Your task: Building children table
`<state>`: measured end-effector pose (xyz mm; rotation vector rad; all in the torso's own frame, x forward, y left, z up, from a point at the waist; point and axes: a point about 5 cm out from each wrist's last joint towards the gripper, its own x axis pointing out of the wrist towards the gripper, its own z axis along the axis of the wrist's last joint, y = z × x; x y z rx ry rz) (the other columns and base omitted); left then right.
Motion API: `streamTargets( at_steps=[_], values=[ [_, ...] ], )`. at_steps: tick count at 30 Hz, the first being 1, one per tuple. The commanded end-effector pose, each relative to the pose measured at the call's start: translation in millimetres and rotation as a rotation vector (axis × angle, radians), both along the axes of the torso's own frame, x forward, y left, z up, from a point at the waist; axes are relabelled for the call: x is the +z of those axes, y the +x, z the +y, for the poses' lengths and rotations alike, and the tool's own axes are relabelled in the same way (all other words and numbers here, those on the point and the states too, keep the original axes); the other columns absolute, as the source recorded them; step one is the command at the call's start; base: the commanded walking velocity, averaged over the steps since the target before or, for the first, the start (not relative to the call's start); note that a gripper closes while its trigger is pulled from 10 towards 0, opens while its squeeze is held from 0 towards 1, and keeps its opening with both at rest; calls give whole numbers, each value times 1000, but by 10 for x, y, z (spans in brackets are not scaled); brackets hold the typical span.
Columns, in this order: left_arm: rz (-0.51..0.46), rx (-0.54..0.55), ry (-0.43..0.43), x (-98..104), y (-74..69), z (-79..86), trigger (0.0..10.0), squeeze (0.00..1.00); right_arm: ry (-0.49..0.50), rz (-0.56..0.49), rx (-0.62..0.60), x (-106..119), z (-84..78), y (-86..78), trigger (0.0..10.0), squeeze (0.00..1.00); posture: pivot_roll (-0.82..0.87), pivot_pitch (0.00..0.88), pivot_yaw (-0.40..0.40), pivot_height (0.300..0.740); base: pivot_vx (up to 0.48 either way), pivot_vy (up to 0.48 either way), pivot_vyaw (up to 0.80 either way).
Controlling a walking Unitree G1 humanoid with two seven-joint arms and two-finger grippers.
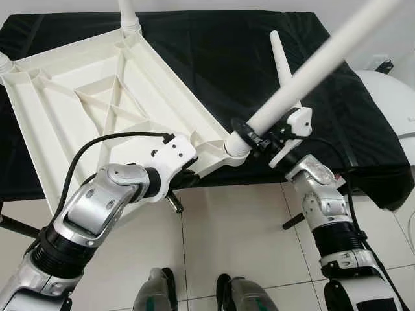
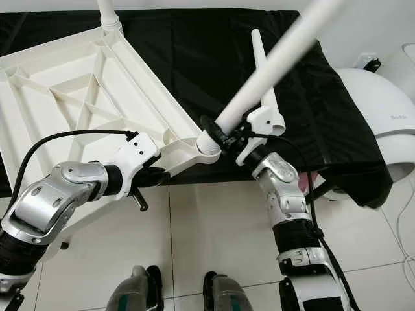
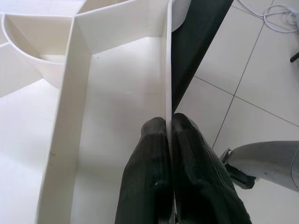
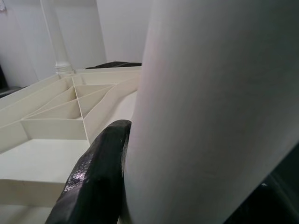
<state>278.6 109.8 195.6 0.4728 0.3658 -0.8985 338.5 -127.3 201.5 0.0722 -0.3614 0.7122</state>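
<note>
At upturned tabletop (image 1: 97, 97) near corner: left gripper (image 3: 169, 140) pinches rim, right gripper (image 1: 256, 137) clamps leg (image 1: 311, 68).

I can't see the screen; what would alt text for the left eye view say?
A robot's right gripper holds a white table leg at the corner socket of an upside-down white tabletop, while its left gripper pinches the tabletop's near rim. The tabletop rests on a black cloth above a tiled floor.

Even bright indoor light, soft shadows. Head views sharp, mild wide-angle bend at edges. Right wrist view: table leg (image 4: 210, 107) close, blurred. Floor tiles (image 1: 233, 233) show faint sheen.
</note>
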Motion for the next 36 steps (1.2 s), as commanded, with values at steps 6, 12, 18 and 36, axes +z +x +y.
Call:
streamTargets(
  at_steps=[6, 12, 18, 36],
  values=[
    [-27, 28, -12, 71, 31, 57, 10000, 0, 44, 21, -48, 25, -95, 60, 0, 0, -22, 202, -49, 740, 0, 0, 0],
    [-30, 33, -11, 76, 42, 64, 10000, 0, 54, 5, -47, 86, -85, 87, 10000, 0, -22, 205, -50, 740, 0, 0, 0],
    [-33, 36, -12, 82, 50, 66, 10000, 0, 71, -10, -45, 140, -92, 109, 7137, 0, -21, 205, -51, 740, 0, 0, 0],
    [-45, 47, -22, 81, 60, 71, 10000, 0, 80, -44, -43, 262, -94, 157, 10000, 0, -22, 196, -57, 740, 0, 0, 0]
  ],
)
